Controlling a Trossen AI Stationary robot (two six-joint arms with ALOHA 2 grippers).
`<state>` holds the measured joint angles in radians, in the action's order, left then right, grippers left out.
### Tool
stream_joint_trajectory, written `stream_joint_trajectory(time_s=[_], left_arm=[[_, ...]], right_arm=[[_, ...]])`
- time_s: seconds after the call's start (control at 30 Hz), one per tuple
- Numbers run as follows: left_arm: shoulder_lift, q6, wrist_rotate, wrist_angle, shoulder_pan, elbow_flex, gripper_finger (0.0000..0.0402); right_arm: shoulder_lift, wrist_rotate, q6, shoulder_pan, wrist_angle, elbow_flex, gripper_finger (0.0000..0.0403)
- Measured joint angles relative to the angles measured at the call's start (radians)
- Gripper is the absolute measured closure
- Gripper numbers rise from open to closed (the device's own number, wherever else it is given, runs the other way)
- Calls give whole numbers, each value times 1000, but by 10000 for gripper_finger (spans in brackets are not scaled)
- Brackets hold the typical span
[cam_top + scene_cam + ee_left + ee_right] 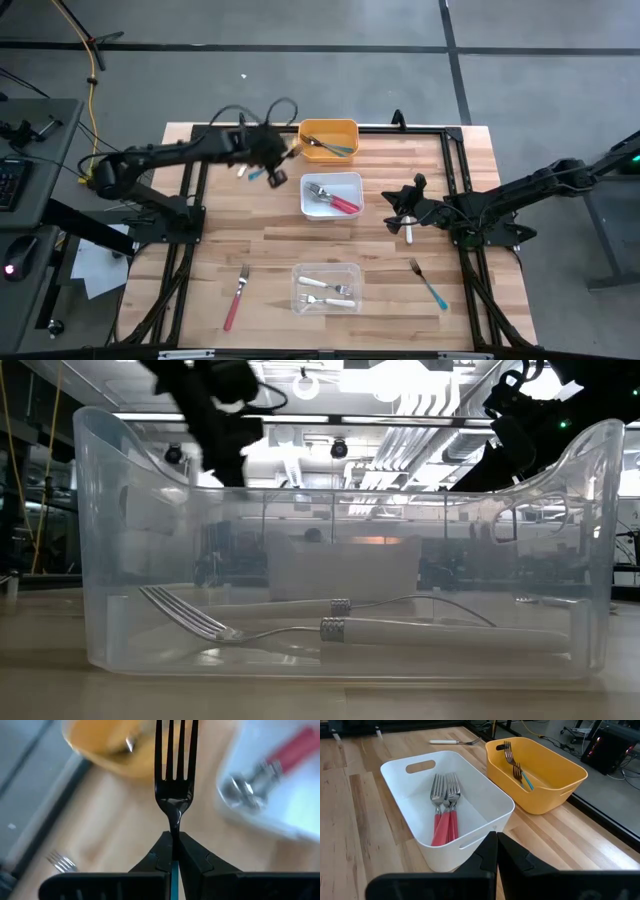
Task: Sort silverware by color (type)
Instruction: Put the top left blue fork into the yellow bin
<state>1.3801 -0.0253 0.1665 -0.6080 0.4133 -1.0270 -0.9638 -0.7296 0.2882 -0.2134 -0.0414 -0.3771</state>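
Pale butcher-block wood (330,245) is carrying a red-handled fork (236,297) and a teal-handled fork (428,283) lying loose, with grey floor around it. Left gripper (173,840) is pinching a teal-handled metal fork (174,775) beside the orange plastic bin (329,127). Right gripper (496,837) is hanging closed and empty near the white plastic bin (475,795) of red-handled forks (445,812).

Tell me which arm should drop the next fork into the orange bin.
Left. Its tool is shut on a blue-handled fork right beside the orange bin, which already holds blue-handled forks. The right tool sits farther off, beyond the white bin.
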Motion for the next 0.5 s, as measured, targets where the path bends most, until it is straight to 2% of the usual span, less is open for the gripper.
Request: stream_joint_trajectory(time_s=[0.17, 0.37, 0.5], left_arm=[[175, -130, -24, -19, 59, -241, 397], [387, -232, -38, 29, 67, -480, 397], [505, -250, -123, 59, 67, -591, 395]], right_arm=[[0, 0, 0, 0, 0, 0, 403], [0, 0, -1, 0, 0, 0, 403], [0, 0, -8, 0, 0, 0, 403]])
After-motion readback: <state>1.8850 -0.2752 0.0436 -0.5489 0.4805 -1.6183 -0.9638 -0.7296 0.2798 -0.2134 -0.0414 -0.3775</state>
